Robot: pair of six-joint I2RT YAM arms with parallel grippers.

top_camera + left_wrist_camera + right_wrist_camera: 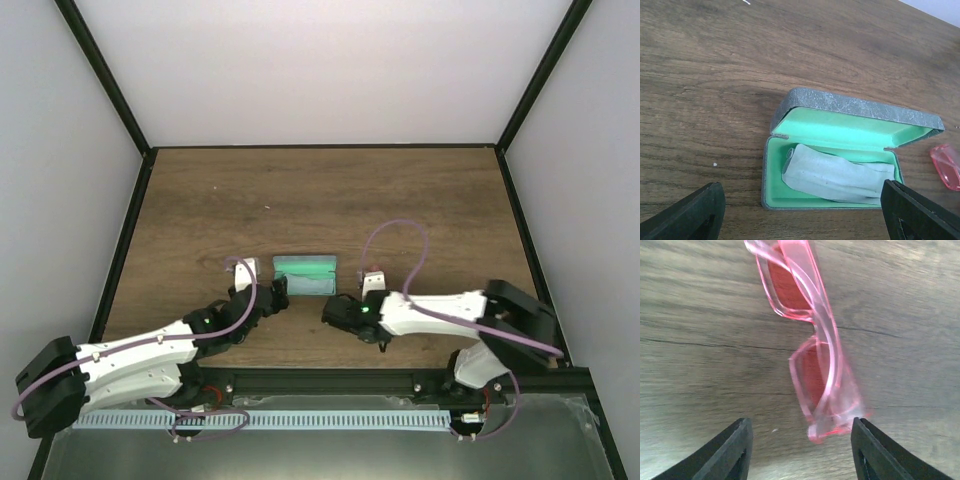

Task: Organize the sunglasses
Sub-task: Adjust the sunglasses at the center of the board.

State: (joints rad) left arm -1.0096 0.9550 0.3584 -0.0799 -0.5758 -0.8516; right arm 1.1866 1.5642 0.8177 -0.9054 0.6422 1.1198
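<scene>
The sunglasses (812, 335) are folded, with red lenses and a pale pink frame, and lie on the wood table. Their near end sits between my right gripper's open fingers (801, 442), close to the right-hand finger, and looks blurred. One red lens also shows at the right edge of the left wrist view (946, 166). The grey case (860, 107) stands open with a green lining and a light blue cloth (840, 175) inside. My left gripper (802, 217) is open and empty just in front of the case. In the top view both grippers (272, 293) (335, 310) flank the case (305, 270).
The brown wood table (320, 200) is bounded by black frame posts and white walls. A metal rail (300, 418) runs along the near edge by the arm bases.
</scene>
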